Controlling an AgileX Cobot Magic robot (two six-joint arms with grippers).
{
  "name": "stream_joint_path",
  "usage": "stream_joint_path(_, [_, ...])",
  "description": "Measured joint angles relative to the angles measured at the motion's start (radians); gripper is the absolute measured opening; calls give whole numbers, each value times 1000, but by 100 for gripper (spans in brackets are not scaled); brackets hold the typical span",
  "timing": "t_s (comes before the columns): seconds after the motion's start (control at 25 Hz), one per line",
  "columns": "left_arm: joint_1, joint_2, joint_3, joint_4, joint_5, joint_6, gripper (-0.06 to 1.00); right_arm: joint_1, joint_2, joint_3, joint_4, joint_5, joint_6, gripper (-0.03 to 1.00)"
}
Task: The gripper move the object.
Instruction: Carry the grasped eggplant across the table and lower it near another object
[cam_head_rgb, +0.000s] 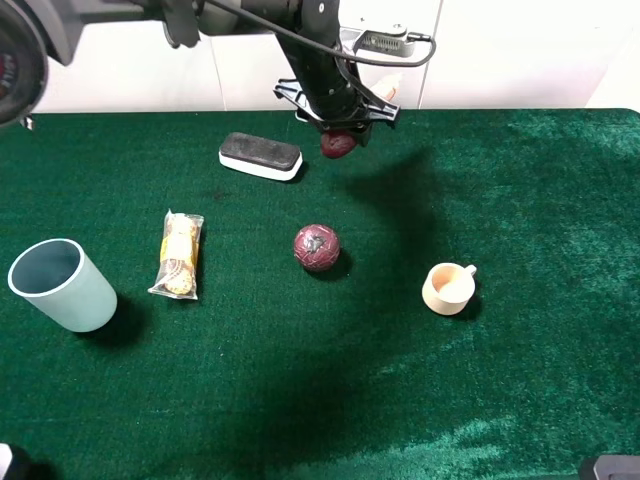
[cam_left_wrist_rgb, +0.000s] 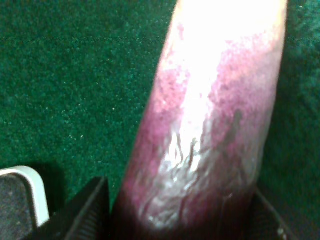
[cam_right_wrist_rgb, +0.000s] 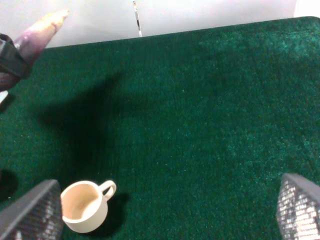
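Note:
My left gripper (cam_head_rgb: 341, 122) is shut on the toy eggplant (cam_head_rgb: 340, 143) and holds it in the air above the back middle of the green table. The dark purple end hangs below the jaws and the pale tip (cam_head_rgb: 391, 84) points up and to the right. In the left wrist view the eggplant (cam_left_wrist_rgb: 210, 115) fills the frame between the black fingers (cam_left_wrist_rgb: 89, 212). My right gripper (cam_right_wrist_rgb: 165, 212) is open and empty above the table. The right wrist view shows the eggplant (cam_right_wrist_rgb: 39, 31) far off.
A white-and-black eraser (cam_head_rgb: 260, 156) lies just left of the held eggplant. A maroon ball (cam_head_rgb: 316, 247) sits mid-table and a cream cup (cam_head_rgb: 448, 288) to its right. A snack packet (cam_head_rgb: 178, 255) and a pale blue cup (cam_head_rgb: 62, 285) stand at the left.

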Motion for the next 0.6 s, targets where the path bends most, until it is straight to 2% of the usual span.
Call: stream_joint_path(0.6, [0, 77, 0, 51, -56, -285, 55, 0, 0, 0, 10, 0, 0, 65])
